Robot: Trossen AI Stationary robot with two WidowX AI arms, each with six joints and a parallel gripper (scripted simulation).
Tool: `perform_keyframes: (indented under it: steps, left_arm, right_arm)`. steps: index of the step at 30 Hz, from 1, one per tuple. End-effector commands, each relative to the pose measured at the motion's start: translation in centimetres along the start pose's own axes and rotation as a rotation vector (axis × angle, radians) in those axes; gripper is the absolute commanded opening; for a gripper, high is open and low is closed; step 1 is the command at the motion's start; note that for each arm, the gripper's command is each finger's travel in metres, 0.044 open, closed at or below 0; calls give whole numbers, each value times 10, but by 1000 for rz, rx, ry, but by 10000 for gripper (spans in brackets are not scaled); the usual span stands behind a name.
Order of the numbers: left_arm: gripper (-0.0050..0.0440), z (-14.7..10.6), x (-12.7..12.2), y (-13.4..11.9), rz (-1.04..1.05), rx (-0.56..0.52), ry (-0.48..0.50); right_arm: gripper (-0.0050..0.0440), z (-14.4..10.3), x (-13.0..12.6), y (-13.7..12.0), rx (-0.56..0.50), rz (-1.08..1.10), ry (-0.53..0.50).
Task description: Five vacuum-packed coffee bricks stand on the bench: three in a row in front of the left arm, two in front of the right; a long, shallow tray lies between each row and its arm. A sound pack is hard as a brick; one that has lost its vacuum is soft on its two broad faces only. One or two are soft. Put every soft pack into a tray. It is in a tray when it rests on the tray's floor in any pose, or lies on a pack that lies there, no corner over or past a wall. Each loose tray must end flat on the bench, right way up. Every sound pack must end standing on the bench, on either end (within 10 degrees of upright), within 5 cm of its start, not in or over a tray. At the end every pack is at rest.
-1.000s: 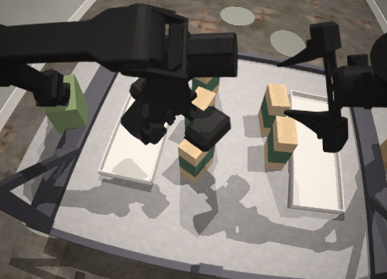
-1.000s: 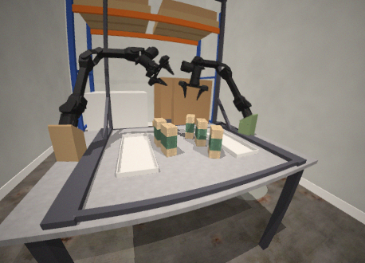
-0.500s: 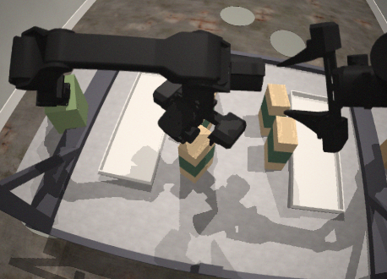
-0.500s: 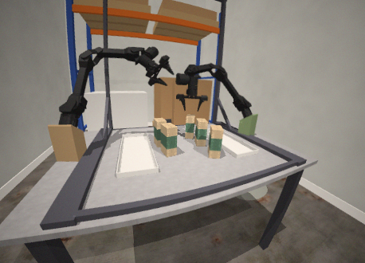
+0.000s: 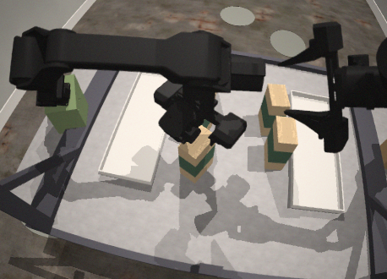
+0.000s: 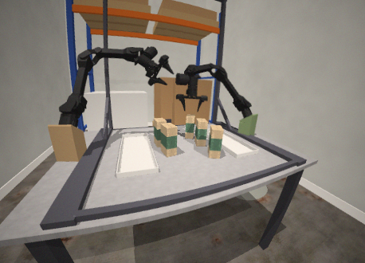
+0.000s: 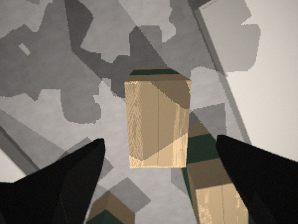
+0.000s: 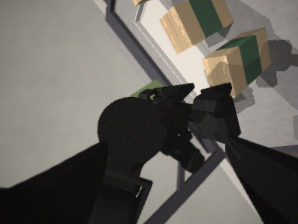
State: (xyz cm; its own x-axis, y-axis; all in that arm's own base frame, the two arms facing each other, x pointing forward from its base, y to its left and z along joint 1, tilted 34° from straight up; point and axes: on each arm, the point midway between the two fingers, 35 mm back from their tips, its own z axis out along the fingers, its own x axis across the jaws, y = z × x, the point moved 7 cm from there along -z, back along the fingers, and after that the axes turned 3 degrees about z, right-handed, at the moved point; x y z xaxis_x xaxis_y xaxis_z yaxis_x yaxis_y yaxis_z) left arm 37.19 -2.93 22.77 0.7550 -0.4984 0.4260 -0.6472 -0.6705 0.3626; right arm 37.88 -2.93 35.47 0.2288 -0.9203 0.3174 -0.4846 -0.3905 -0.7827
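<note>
The left claw point(image 5: 204, 134) point(image 6: 191, 110) point(image 7: 160, 142) point(image 8: 210, 85) points down above the three-pack row with its fingers wide apart and nothing between them. Its wrist view shows the end coffee brick point(image 5: 196, 153) point(image 6: 190, 126) point(image 7: 157, 122) point(image 8: 240, 62) between the lines of the two fingers, below their tips. That brick stands upright on the tabletop point(image 5: 127, 212) point(image 6: 191, 176) point(image 7: 30, 75) point(image 8: 265, 120), tan at the ends with a dark green band. The middle brick point(image 5: 206, 123) point(image 6: 201, 132) point(image 7: 220, 197) point(image 8: 197, 25) stands near it, mostly hidden by the arm in the top view, and the far brick point(image 6: 215, 142) stands at the row's other end. The left tray point(image 5: 127, 150) point(image 6: 239, 146) point(image 7: 275, 100) point(image 8: 170, 37) lies flat, right way up, between this row and the green block point(image 5: 69, 111) point(image 6: 248, 124) by the left arm's foot. The right claw point(image 5: 285, 88) point(image 6: 170, 79) point(image 8: 166, 145) hangs above the bench on its own side, its fingers also wide apart, holding nothing. Below it two more bricks, one point(image 5: 276, 95) point(image 6: 168, 139) near the other point(image 5: 280, 142) point(image 6: 158, 128), stand upright beside the right tray point(image 5: 314, 174) point(image 6: 137, 156), which also lies flat. Which packs are soft cannot be told by eye.
</note>
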Motion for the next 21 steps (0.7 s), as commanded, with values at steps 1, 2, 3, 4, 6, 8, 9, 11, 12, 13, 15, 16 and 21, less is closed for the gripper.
perform_keyframes:
  steps: [1, 2, 3, 4, 6, 8, 9, 11, 12, 13, 15, 16, 21]
  left_arm:
    - [375, -6, 2, 2, 17, 16, 13]
    - [375, -6, 2, 2, 17, 16, 13]
    - [375, -6, 2, 2, 17, 16, 13]
    - [375, -6, 2, 2, 17, 16, 13]
    - [375, -6, 2, 2, 17, 16, 13]
    - [375, -6, 2, 2, 17, 16, 13]
    - [375, -6, 2, 2, 17, 16, 13]
    - [375, -6, 2, 2, 17, 16, 13]
    - [375, -6, 2, 2, 17, 16, 13]
    - [375, -6, 2, 2, 17, 16, 13]
    - [375, -6, 2, 2, 17, 16, 13]
    - [375, -6, 2, 2, 17, 16, 13]
    - [375, -6, 2, 2, 17, 16, 13]
  right_arm:
    - [368, -33, 1, -10, 120, -14, 61]
    - [368, -41, 2, -13, 120, -14, 61]
    - [368, -41, 2, -13, 120, -14, 61]
    - [368, -41, 2, -13, 120, -14, 61]
    - [368, -56, 4, -20, 119, -14, 60]
    - [368, -66, 5, -25, 119, -14, 60]
    - [368, -73, 4, -25, 154, -18, 78]
    - [368, -88, 2, -25, 225, -27, 112]
    - [368, -96, 2, -26, 231, -28, 115]
    - [368, -104, 2, -29, 231, -28, 115]
    - [368, -119, 2, -33, 230, -28, 115]
    - [368, -122, 2, -34, 230, -28, 115]
    - [368, -143, -2, -31, 336, -41, 167]
